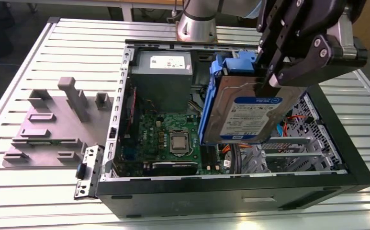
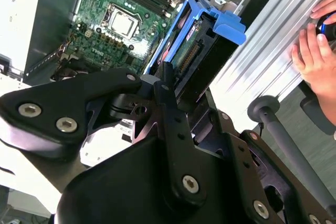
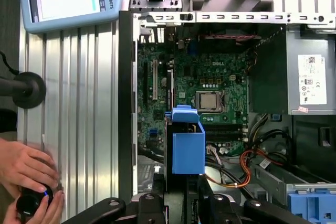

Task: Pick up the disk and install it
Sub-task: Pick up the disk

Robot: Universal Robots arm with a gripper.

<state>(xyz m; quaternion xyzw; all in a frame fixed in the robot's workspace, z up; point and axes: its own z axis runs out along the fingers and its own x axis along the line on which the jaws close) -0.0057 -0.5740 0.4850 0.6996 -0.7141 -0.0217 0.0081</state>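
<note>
Dark claw (image 1: 269, 80) tilted downward from above, jaws clamped on the disk (image 1: 252, 115)

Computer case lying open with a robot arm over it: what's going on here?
The arm's gripper is shut on the disk, holding it upright above the open computer case. It is not installed yet. A person's hand rests on a small black object at the edge of the table.

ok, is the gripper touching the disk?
Touching. In the exterior view the gripper pinches the disk by its top edge, holding it upright over the computer case.
</note>
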